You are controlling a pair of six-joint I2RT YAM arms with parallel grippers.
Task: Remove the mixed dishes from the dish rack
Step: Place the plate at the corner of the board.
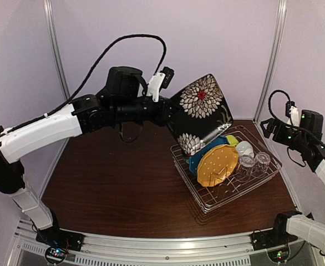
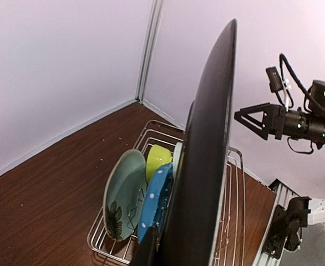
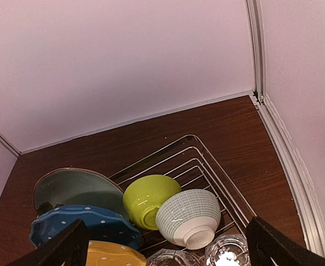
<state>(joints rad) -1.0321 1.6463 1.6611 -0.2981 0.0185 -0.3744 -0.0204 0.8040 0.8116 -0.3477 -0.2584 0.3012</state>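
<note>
Your left pincer [image 1: 167,113] clamps the black floral plate [image 1: 204,108], tilted over the dish rack [image 1: 223,197] at its 10 o'clock corner. Your right pincer [image 1: 267,126] gapes wide at 3 o'clock. Brown tabletop [image 1: 112,183] spreads toward 9 o'clock.

Dark brown wood-grain tabletop [image 1: 112,183], a few pale specks on it in the left wrist view. Plain pale lilac wall panels [image 1: 218,33] at the back and both sides. Silver metal upright post [image 1: 56,50] at back left, second silver post [image 1: 273,55] at back right. Light trim strip [image 3: 151,118] along the table/wall joint. Ribbed silver aluminium rail [image 1: 168,247] along the near table edge.
</note>
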